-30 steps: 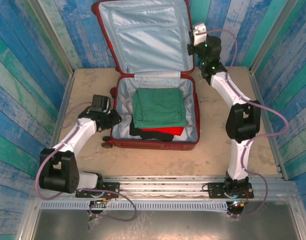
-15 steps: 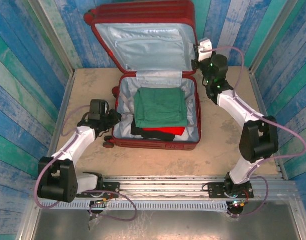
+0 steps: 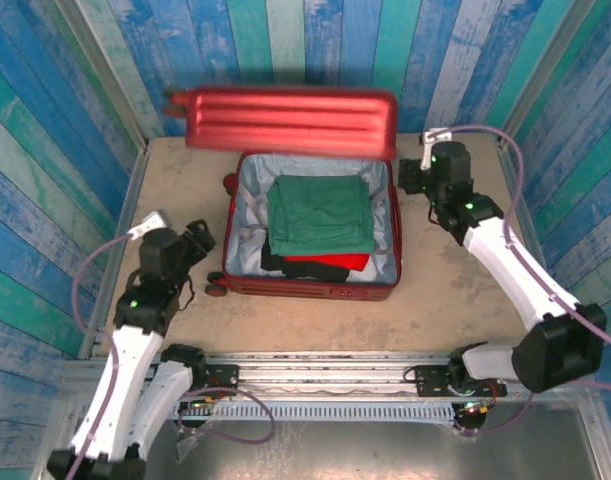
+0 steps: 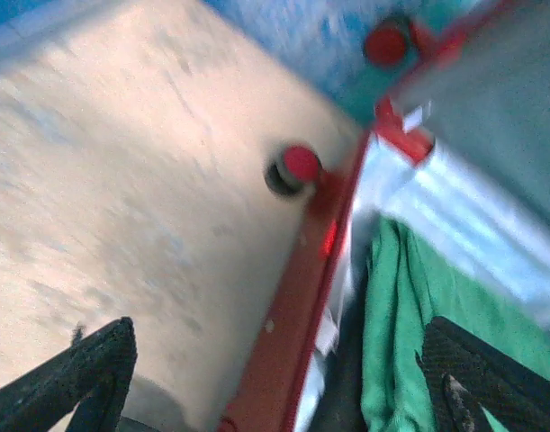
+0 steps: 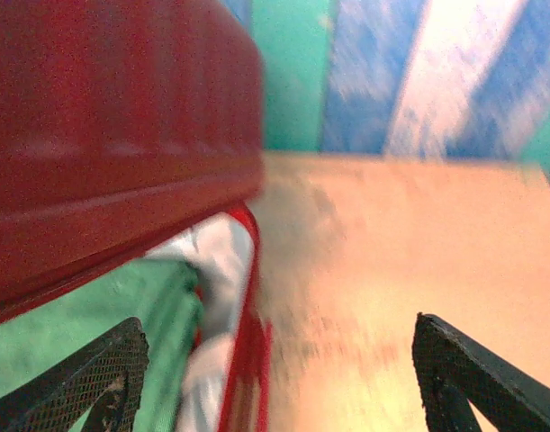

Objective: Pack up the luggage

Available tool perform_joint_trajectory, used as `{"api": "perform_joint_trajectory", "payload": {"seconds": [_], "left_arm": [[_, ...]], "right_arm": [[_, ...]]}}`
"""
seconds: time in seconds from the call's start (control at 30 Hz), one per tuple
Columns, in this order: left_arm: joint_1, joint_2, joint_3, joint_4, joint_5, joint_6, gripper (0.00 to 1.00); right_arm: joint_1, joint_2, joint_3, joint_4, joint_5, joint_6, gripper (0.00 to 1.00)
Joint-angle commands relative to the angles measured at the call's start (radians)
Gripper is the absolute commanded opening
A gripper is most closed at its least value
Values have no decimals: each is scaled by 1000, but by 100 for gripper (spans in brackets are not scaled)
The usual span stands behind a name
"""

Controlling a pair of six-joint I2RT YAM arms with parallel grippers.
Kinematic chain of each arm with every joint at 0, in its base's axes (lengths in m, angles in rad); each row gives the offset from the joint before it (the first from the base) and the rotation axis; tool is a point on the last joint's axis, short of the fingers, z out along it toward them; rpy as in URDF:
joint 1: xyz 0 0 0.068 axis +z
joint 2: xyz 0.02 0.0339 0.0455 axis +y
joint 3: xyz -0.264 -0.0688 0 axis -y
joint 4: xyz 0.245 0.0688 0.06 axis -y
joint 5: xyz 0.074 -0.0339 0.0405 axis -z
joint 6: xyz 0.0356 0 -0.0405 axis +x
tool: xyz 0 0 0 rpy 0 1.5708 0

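Note:
The luggage (image 3: 307,287) lies on the table, its ribbed dark-red lid (image 3: 285,121) tipped forward and hanging over the back of the base. Inside lie a folded green cloth (image 3: 320,212), then black and red clothes (image 3: 320,266) toward the front. My left gripper (image 3: 199,239) hangs open just left of the case, touching nothing. In the left wrist view its open gripper (image 4: 284,382) straddles the red rim (image 4: 293,306) beside the green cloth (image 4: 410,333). My right gripper (image 3: 412,177) stands open off the case's back right corner. In its own view that gripper (image 5: 279,382) faces the lid (image 5: 112,135), holding nothing.
Small wheels (image 3: 216,289) stick out of the case's left side; one wheel (image 4: 293,169) is blurred in the left wrist view. Bare tan table (image 3: 455,290) lies to the right of the case. Blue and green plank walls (image 3: 55,170) close in three sides.
The lid has swung down from upright toward the base. Both grippers have opened. The right one let go of the lid's edge and dropped lower; the left arm drew back from the case.

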Motion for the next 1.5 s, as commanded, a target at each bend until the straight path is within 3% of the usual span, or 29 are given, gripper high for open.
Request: {"api": "perform_joint_trajectory", "payload": {"seconds": [0.0,0.23,0.4,0.47,0.6,0.67,0.83,0.93,0.97,1.0,1.07,1.13,1.3,1.37,1.47], "left_arm": [[1,-70,39,-175,-269,68,90],[1,-87,93,-130,-237,155,94],[1,98,204,-100,-206,267,98],[1,214,276,-113,-214,298,99],[12,463,452,-154,-186,363,99],[60,549,513,-158,-158,390,94],[317,772,645,-236,129,493,79],[344,858,695,-314,375,531,64],[338,868,690,-322,442,531,59],[313,873,681,-338,439,525,54],[238,869,646,-369,338,535,53],[198,864,594,-386,309,545,53],[156,844,525,-395,435,550,37],[76,793,524,-410,424,537,38],[-14,705,507,-397,503,518,38]], "right_arm": [[-52,-32,-49,-394,37,195,80],[-206,-261,-107,-425,-47,229,81],[-189,-319,-52,-356,-394,170,80],[-119,-307,-18,-362,-448,153,80],[102,-277,37,-408,-345,122,79],[165,-274,44,-432,-300,125,78],[183,-354,-2,-460,-201,116,74],[182,-422,-27,-469,-107,102,74],[183,-442,-35,-467,-70,103,75],[181,-465,-49,-466,-28,104,75],[182,-502,-68,-459,32,90,75],[179,-527,-78,-458,79,78,74],[180,-533,-93,-423,70,78,75],[179,-545,-108,-405,51,90,75],[179,-579,-138,-385,39,106,75]]}}
